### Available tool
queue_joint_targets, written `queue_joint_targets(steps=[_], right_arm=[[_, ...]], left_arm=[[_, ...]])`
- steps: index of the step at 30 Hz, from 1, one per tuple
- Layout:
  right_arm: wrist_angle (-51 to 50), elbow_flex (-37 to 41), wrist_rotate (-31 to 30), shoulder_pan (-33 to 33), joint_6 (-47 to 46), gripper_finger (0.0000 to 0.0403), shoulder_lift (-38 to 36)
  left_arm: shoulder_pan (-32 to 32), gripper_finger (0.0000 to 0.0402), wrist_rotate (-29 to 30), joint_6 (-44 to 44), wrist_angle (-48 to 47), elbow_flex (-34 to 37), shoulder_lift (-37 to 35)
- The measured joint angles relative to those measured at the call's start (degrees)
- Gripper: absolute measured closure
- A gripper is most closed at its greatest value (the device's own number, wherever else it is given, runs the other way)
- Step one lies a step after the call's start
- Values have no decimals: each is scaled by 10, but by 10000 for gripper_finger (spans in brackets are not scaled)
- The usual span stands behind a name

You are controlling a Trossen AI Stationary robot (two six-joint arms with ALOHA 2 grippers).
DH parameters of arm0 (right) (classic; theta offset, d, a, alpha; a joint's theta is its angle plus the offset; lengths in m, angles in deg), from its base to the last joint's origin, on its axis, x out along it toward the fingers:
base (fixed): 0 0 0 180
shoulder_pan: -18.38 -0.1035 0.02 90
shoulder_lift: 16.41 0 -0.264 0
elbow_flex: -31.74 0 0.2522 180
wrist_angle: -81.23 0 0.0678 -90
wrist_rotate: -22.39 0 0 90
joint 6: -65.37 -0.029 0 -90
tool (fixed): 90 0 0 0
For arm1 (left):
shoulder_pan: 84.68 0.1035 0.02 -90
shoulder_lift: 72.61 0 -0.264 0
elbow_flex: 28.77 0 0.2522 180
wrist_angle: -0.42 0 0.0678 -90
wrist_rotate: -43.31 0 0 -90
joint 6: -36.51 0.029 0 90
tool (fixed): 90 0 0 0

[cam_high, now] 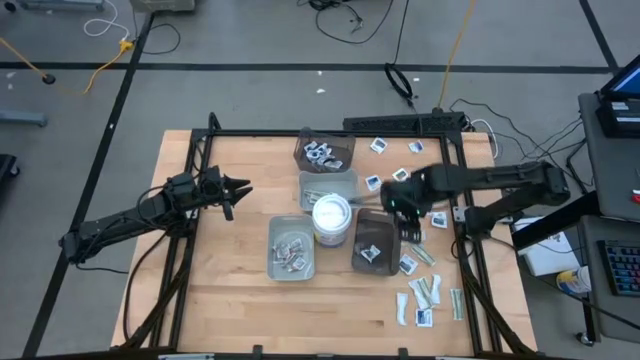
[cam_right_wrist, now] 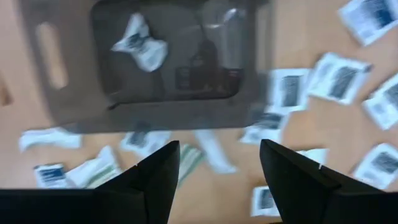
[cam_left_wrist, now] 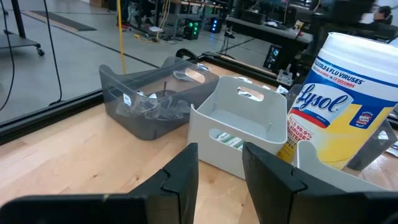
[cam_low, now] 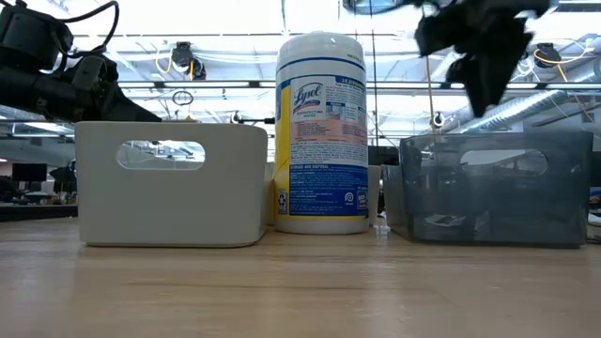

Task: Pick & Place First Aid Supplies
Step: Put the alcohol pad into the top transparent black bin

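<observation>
Two tools are mine here, and I take the Lysol wipes tub point(cam_high: 331, 218) in the middle of the table point(cam_high: 230, 290) as my landmark. Well to the left of the tub, my left tool point(cam_high: 237, 192) waits above bare wood, arm stretched low and level, its fingers point(cam_left_wrist: 180, 180) standing partly apart with nothing between them. Just left of the tub sits a pale grey tray point(cam_high: 291, 250) already holding some packets. Just right of the tub stands a dark translucent tray point(cam_high: 373, 243) with one square packet inside. My right tool point(cam_high: 407, 222) hovers at that tray's far edge, arm reaching in from the right, wrist bent downward, fingers spread wide and empty. The loose first aid packets point(cam_right_wrist: 339, 78) lie scattered to the right of the tub, beyond the dark tray. I judge them light, thin, flimsy and slick, so pinch one by a raised edge.
</observation>
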Motion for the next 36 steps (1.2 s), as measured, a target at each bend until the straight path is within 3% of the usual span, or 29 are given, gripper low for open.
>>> queue_joint_targets(steps=[9, 19, 26, 36], right_arm=[[-23, 0, 0, -207, -196, 186, 0], [11, 0, 17, -402, -494, 190, 25], [90, 0, 30, -473, -620, 190, 44], [191, 16, 30, -522, -655, 190, 110]], left_arm=[[0, 273, 0, 0, 0, 0, 0], [0, 273, 0, 0, 0, 0, 0], [0, 273, 0, 0, 0, 0, 0], [0, 273, 0, 0, 0, 0, 0]])
